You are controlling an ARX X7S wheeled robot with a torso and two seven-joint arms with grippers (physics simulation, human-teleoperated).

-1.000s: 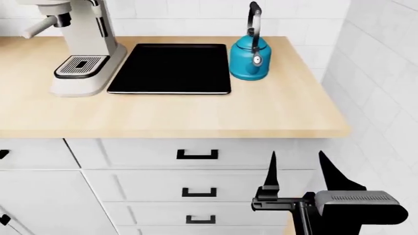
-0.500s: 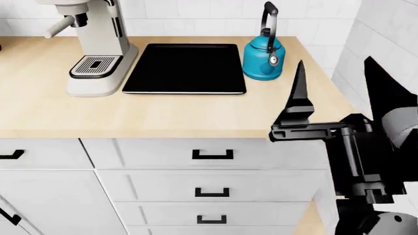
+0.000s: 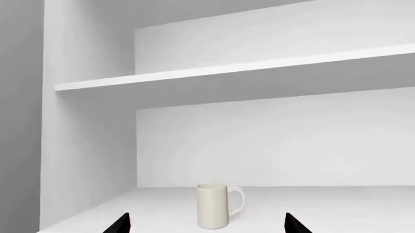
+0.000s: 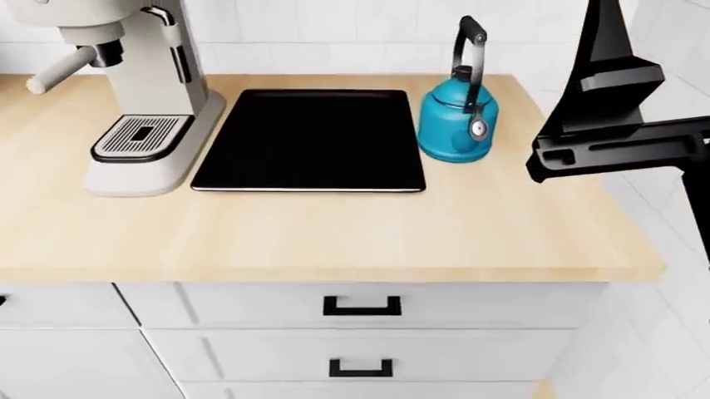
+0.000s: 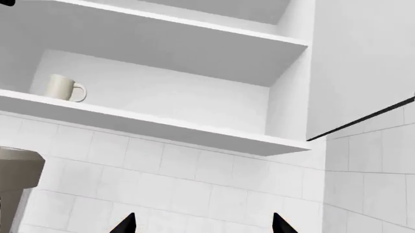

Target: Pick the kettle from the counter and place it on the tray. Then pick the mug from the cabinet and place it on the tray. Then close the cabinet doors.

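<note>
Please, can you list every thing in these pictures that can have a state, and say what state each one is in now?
kettle: upright on the counter, beside the tray, lid on
tray: flat, nothing on it
mug: upright on the cabinet shelf
cabinet: open
drawers: shut
right gripper: open, holding nothing
left gripper: open, facing the mug
</note>
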